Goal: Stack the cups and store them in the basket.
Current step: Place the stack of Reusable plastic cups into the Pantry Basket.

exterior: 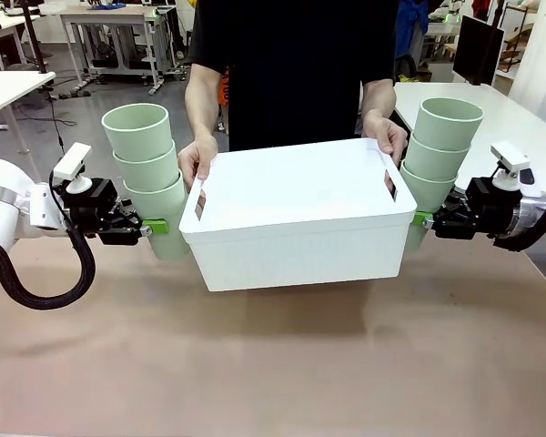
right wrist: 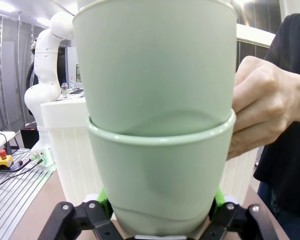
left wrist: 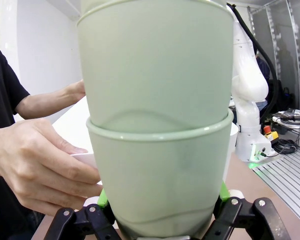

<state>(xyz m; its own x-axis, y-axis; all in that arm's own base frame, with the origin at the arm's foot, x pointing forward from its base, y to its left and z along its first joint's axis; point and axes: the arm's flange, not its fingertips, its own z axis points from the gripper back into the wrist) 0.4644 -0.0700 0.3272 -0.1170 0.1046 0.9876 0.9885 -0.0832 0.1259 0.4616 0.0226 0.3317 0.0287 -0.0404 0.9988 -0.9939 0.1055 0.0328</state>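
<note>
Mid-counter [exterior: 273, 364], the person has the basket [exterior: 300, 250] by both ends, one hand [exterior: 196, 159] at the near-L handle, other hand [exterior: 385, 135] at the far end. Can't tell if it sits on the counter or hangs just off it.

L tool [exterior: 155, 228] comes in sideways, fingers clamped on the bottom cup of L stack [exterior: 146, 159]: 3 cups nested, leaning outward, just beside the basket's end wall. R tool [exterior: 421, 218] mirrors it, closed tight on the lowest cup of R stack [exterior: 439, 146]. Also 3 cups, tilted, right up vs the other end.

L wrist cam: L stack [left wrist: 155, 125] up close w/ green pads either side, a hand [left wrist: 35, 165] on the rim beside it.

R wrist cam: same grip on R stack [right wrist: 157, 125], ribbed basket wall [right wrist: 75, 150] behind, a hand [right wrist: 260, 115] curled at the rim.
</note>
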